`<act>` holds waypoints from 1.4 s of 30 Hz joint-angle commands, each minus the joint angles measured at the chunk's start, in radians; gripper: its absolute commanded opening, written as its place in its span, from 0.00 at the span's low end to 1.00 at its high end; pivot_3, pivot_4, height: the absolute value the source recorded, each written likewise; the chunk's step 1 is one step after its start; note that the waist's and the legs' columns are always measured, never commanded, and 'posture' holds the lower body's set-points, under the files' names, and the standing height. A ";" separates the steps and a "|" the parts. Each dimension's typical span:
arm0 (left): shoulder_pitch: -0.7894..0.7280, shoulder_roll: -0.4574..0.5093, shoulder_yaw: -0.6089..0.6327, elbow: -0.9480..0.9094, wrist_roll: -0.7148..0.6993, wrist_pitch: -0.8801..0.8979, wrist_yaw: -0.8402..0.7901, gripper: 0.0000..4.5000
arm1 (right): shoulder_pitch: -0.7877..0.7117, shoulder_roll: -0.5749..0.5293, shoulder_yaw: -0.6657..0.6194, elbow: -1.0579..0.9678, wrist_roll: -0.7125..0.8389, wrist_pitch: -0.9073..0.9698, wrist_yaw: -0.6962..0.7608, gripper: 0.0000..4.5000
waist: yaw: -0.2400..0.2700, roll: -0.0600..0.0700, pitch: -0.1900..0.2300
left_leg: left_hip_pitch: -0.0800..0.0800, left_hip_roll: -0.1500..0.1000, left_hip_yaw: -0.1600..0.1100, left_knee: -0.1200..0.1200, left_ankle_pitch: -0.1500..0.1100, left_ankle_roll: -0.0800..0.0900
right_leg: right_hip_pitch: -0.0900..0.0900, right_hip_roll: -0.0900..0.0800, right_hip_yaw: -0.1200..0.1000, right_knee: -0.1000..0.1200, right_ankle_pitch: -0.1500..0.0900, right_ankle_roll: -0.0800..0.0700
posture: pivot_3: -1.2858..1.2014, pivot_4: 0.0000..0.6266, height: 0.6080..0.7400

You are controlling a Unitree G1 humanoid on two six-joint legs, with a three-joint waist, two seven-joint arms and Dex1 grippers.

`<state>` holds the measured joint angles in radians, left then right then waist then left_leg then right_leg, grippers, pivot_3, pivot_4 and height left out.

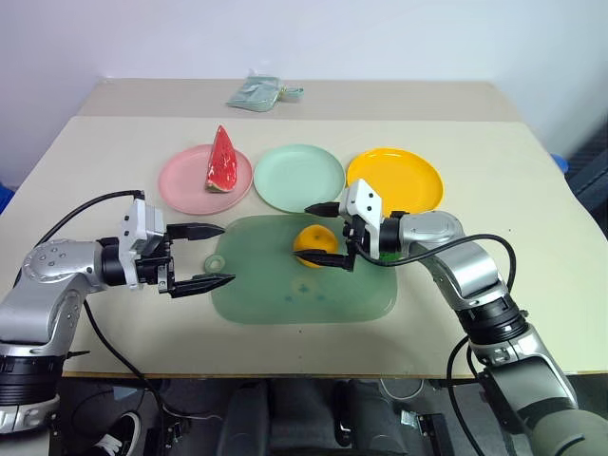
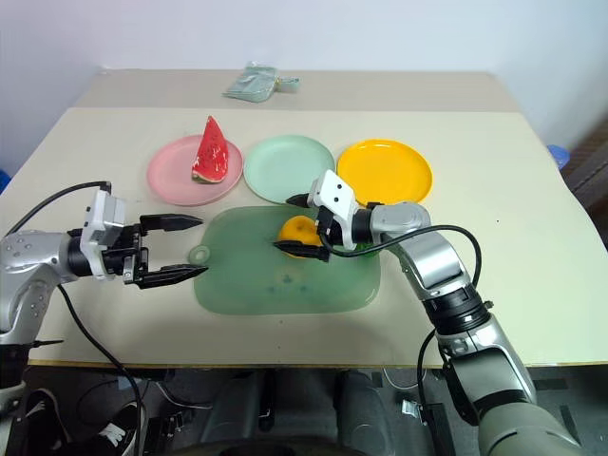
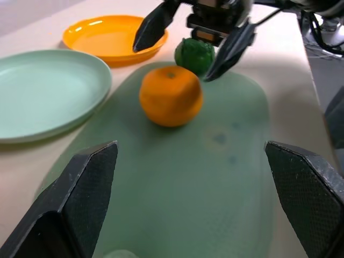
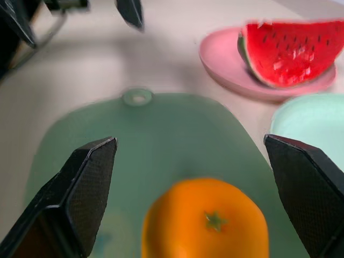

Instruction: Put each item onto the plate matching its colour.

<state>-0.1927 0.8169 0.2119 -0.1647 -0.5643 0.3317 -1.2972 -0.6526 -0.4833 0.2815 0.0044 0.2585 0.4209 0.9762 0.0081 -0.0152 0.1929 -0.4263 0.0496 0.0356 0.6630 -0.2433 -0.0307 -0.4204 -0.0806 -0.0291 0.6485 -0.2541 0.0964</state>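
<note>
While the watermelon wedge (image 1: 221,161) sat on the pink plate (image 1: 181,185) in the left eye view, the mint green plate (image 1: 299,178) and the yellow plate (image 1: 395,179) beside it held nothing. At about 6 o'clock from those plates lay the green tray (image 1: 294,290), with the orange (image 1: 314,245) on it. At 9 o'clock from the tray, the left gripper (image 1: 211,256) was open wide and held nothing. At 3 o'clock, the right gripper (image 1: 328,235) was open wide too, one finger on each side of the orange.

From the left wrist, the orange (image 3: 171,95) sat on the tray, and the bumpy green lump (image 3: 194,54) sat behind it, between the other gripper's fingers.

From the right wrist, the orange (image 4: 206,221) lay close between the wide black fingers (image 4: 80,199), and the watermelon wedge (image 4: 287,51) rested on the pink plate (image 4: 226,59).
</note>
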 commanded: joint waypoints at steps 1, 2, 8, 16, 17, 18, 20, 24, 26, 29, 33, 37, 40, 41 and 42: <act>0.050 0.012 0.062 -0.053 -0.046 -0.015 -0.007 0.99 | -0.042 -0.007 0.007 0.056 -0.021 0.066 0.011 1.00 | -0.003 0.000 0.000 | 0.000 0.000 0.000 0.000 0.000 0.000 | 0.000 0.000 0.000 0.000 0.000 0.000 | 0.52 0.24 1.00; 0.055 0.012 0.063 -0.057 -0.045 -0.021 -0.003 0.99 | -0.043 -0.007 0.011 0.063 -0.025 0.069 0.018 1.00 | -0.003 0.000 0.000 | 0.000 0.000 0.000 0.000 0.000 0.000 | 0.000 0.000 0.000 0.000 0.000 0.000 | 0.52 0.24 1.00; 0.059 0.004 0.049 -0.068 -0.036 -0.043 0.020 0.99 | -0.048 0.008 0.018 0.101 -0.063 0.066 0.015 1.00 | -0.001 0.000 0.000 | 0.000 0.000 0.000 0.000 0.000 0.000 | -0.001 0.000 0.000 0.000 0.000 0.000 | 0.52 0.24 1.00; 0.038 -0.006 0.019 -0.058 -0.028 -0.065 0.039 1.00 | -0.050 0.026 -0.011 0.092 -0.027 0.113 0.033 0.74 | -0.002 0.000 0.000 | 0.000 0.000 0.000 -0.001 0.000 0.000 | -0.001 0.000 0.000 0.000 0.000 0.000 | 0.52 0.24 1.00; 0.034 -0.005 0.018 -0.056 -0.031 -0.064 0.041 1.00 | -0.054 0.031 -0.029 0.087 -0.017 0.113 0.025 0.72 | -0.002 0.000 0.000 | 0.000 0.000 0.000 -0.001 0.000 0.000 | -0.001 0.000 0.000 0.000 0.000 0.000 | 0.52 0.24 1.00; 0.027 -0.008 0.017 -0.052 -0.032 -0.063 0.047 1.00 | -0.064 0.041 -0.059 0.091 -0.001 0.120 0.009 0.72 | -0.002 0.000 0.000 | 0.000 0.000 0.000 -0.001 0.000 0.000 | -0.001 0.000 0.000 0.000 0.000 0.000 | 0.52 0.24 1.00; 0.011 -0.016 0.016 -0.043 -0.031 -0.061 0.064 1.00 | -0.083 0.054 -0.111 0.113 0.016 0.121 -0.022 0.72 | -0.001 0.000 0.000 | 0.000 0.000 0.000 -0.001 0.000 0.000 | -0.001 0.000 0.000 0.000 0.000 0.000 | 0.52 0.24 1.00; -0.035 -0.044 -0.006 -0.021 0.005 -0.078 0.118 1.00 | -0.169 0.043 -0.245 0.273 0.000 0.018 -0.149 0.72 | 0.002 0.000 0.000 | 0.000 0.000 0.001 -0.001 0.000 0.000 | -0.001 0.000 0.000 0.000 0.000 0.000 | 0.52 0.24 1.00; -0.060 -0.062 -0.015 -0.007 0.021 -0.078 0.153 1.00 | -0.210 0.023 -0.276 0.371 -0.036 -0.050 -0.213 0.72 | 0.004 0.000 0.000 | 0.000 0.000 0.001 0.000 0.000 0.000 | -0.001 0.000 0.000 0.000 0.000 0.000 | 0.52 0.24 1.00; -0.098 -0.084 -0.040 0.021 0.049 -0.078 0.191 1.00 | -0.252 -0.007 -0.289 0.510 -0.098 -0.137 -0.283 0.72 | 0.002 0.000 0.000 | -0.001 0.000 0.001 -0.001 0.000 0.000 | -0.001 0.000 0.000 -0.001 0.000 0.000 | 0.52 0.24 1.00; -0.144 -0.135 -0.068 0.029 0.061 -0.081 0.236 1.00 | -0.289 -0.019 -0.305 0.651 -0.147 -0.222 -0.369 0.72 | -0.006 0.000 0.000 | 0.000 0.000 0.001 -0.002 0.000 0.000 | -0.001 0.000 0.000 -0.001 0.000 0.000 | 0.52 0.24 1.00; -0.157 -0.156 -0.088 0.033 0.067 -0.075 0.245 1.00 | -0.281 -0.002 -0.299 0.706 -0.158 -0.258 -0.384 0.72 | -0.021 0.000 0.000 | -0.001 0.000 0.001 -0.002 0.000 0.000 | -0.002 0.000 0.001 0.000 0.000 0.000 | 0.52 0.24 1.00; -0.155 -0.155 -0.100 0.041 0.076 -0.088 0.234 1.00 | -0.272 0.009 -0.289 0.721 -0.168 -0.277 -0.384 0.72 | -0.029 0.001 0.000 | -0.001 0.000 0.002 -0.003 0.000 0.000 | -0.003 0.000 0.002 0.000 0.000 0.000 | 0.52 0.24 1.00; -0.155 -0.153 -0.103 0.043 0.078 -0.090 0.230 1.00 | -0.272 0.011 -0.288 0.724 -0.168 -0.278 -0.380 0.72 | -0.029 0.001 0.000 | 0.000 0.000 0.002 -0.004 0.000 0.000 | -0.003 0.000 0.002 0.000 0.000 0.000 | 0.52 0.24 1.00; -0.155 -0.151 -0.105 0.045 0.080 -0.091 0.226 1.00 | -0.272 0.013 -0.292 0.726 -0.163 -0.277 -0.376 0.72 | -0.028 0.001 0.000 | 0.000 0.000 0.002 -0.004 0.000 0.000 | -0.003 0.000 0.002 0.000 0.000 0.000 | 0.52 0.24 1.00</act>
<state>-0.3359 0.6564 0.0990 -0.1148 -0.4871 0.2560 -1.0651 -0.9036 -0.4730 0.0049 0.7497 0.0923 0.1669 0.5977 -0.0202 -0.0146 0.1932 -0.4266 0.0497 0.0376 0.6591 -0.2432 -0.0307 -0.4236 -0.0802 -0.0273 0.6483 -0.2540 0.0964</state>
